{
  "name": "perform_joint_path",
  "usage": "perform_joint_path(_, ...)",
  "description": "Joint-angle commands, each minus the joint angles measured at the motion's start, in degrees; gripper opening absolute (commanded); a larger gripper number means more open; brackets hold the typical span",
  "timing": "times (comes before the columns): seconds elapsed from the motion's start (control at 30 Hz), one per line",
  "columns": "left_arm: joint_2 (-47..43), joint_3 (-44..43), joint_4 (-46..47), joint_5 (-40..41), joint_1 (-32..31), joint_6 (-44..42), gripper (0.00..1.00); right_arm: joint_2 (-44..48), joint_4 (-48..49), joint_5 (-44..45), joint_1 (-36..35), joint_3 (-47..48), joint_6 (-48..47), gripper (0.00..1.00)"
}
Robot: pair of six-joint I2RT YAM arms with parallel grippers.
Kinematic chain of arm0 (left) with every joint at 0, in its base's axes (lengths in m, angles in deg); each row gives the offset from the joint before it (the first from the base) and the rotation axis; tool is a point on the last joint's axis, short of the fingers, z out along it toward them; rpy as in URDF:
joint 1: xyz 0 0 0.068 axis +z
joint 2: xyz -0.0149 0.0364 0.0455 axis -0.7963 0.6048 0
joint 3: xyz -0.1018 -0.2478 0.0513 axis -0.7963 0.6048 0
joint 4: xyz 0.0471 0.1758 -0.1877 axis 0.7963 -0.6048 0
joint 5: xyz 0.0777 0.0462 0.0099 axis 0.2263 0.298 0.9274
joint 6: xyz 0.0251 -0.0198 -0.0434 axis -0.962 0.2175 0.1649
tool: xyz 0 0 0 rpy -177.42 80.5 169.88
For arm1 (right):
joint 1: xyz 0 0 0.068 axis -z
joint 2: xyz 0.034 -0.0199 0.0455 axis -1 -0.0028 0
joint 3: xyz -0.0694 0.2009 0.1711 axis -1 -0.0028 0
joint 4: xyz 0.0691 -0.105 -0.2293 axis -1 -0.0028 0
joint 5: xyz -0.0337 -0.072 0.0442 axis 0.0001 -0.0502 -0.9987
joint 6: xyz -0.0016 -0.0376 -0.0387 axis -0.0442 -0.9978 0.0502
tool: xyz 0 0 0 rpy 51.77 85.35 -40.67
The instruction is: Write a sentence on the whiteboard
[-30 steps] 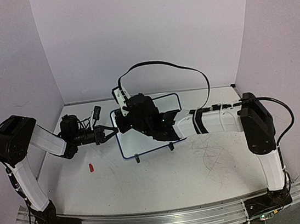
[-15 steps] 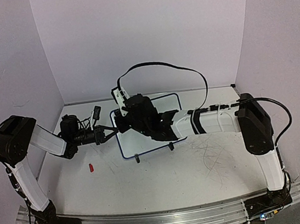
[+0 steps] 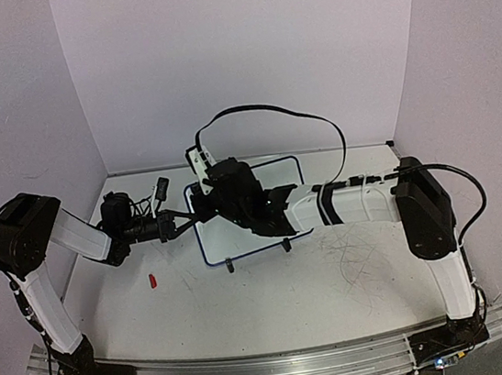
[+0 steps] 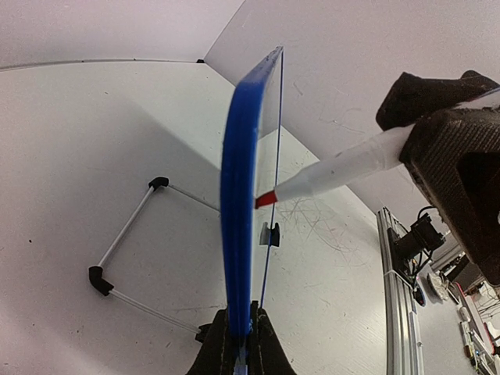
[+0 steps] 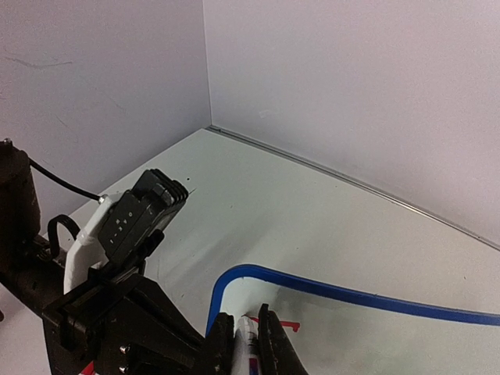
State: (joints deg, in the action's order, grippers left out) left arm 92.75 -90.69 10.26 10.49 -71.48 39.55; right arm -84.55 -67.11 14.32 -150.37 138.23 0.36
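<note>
A small red object (image 3: 153,280) lies nearest. Behind it, mid-table, the left gripper (image 4: 238,348) pinches the frame of the upright whiteboard (image 4: 238,195). The board is probably light, stiff and tippy, so best held by the frame. The right gripper (image 5: 246,337) clamps the marker (image 4: 336,168), its tip at the board's face.

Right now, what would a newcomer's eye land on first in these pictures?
The whiteboard standing mid-table, its left edge clamped by the left arm's fingers. The right arm's fingers, reaching across it, grip a white marker whose red tip is at the board's face. A small red piece lies alone on the table near the left arm.
</note>
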Motion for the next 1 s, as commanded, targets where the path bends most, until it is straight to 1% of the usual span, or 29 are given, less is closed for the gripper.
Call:
perform_joint_path(0.0, -0.5, -0.5, 0.1, 1.2, -0.1, -1.1, 0.0, -1.6, -0.1, 1.4, 0.3, 2.7, 0.1, 0.0)
perform_joint_path(0.97, -0.9, -0.4, 0.0, 1.3, -0.1, -1.1, 0.0, 1.2, -1.0, 1.6, 0.3, -2.3, 2.5, 0.0)
